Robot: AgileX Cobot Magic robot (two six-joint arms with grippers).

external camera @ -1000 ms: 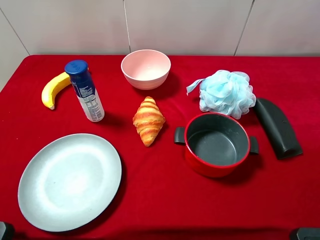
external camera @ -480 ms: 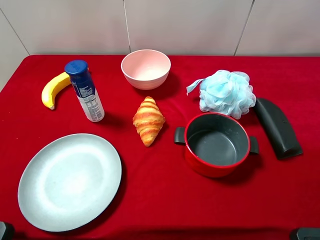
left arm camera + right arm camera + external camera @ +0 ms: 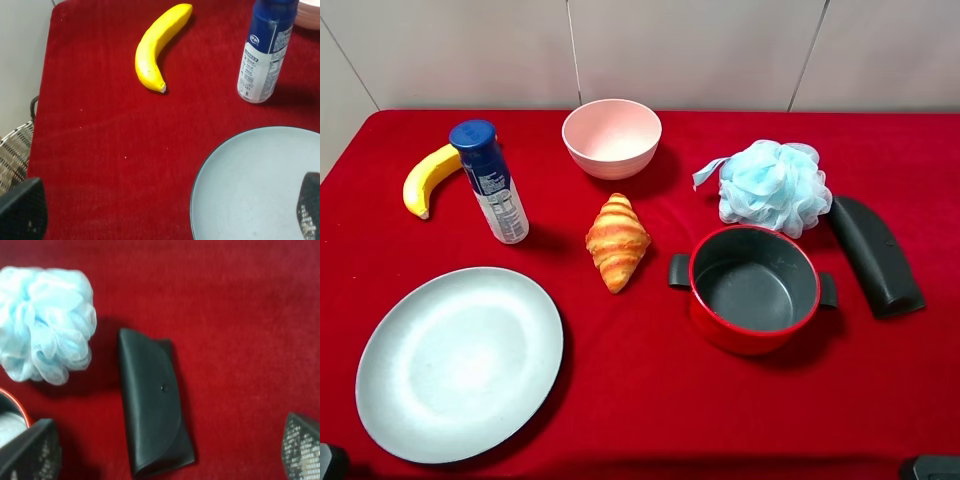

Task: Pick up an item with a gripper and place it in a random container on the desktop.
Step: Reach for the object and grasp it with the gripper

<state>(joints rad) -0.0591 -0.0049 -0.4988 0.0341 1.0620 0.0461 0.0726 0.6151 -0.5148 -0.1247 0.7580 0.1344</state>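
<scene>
The matte black case lies on the red cloth desktop at the right, beside the red pot. The right wrist view shows it from above, between my right gripper's spread fingertips; the gripper is open, empty and above it. The pale pink bowl stands empty at the back middle. My left gripper is open and empty, hovering over the front left of the table by the plate. In the exterior high view only dark bits of the arms show at the bottom corners.
A pale blue-grey plate lies front left. A banana and a blue-capped spray bottle are back left. A croissant lies mid-table. A red pot and a blue bath puff are right of centre.
</scene>
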